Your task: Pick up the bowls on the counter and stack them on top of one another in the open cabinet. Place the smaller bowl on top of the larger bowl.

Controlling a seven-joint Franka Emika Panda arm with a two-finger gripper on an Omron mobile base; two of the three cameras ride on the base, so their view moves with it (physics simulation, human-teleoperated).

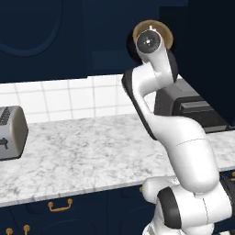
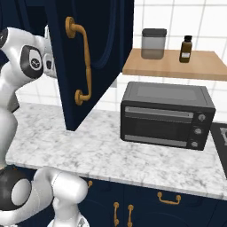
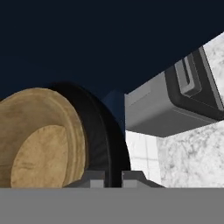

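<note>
Tan bowl (image 3: 39, 140) nests inside the black bowl (image 3: 103, 140), held by the gripper.

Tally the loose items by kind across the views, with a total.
Bowls: 2 (tan bowl, black bowl)
Toasters: 1 (toaster)
Toaster ovens: 1 (toaster oven)
Jars: 1 (grey-lidded jar)
Bottles: 1 (brown bottle)
Total: 6

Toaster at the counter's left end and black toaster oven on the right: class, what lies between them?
In the left base view, bare marbled counter runs from the silver toaster to the robot's arm, which hides part of the toaster oven.
</note>
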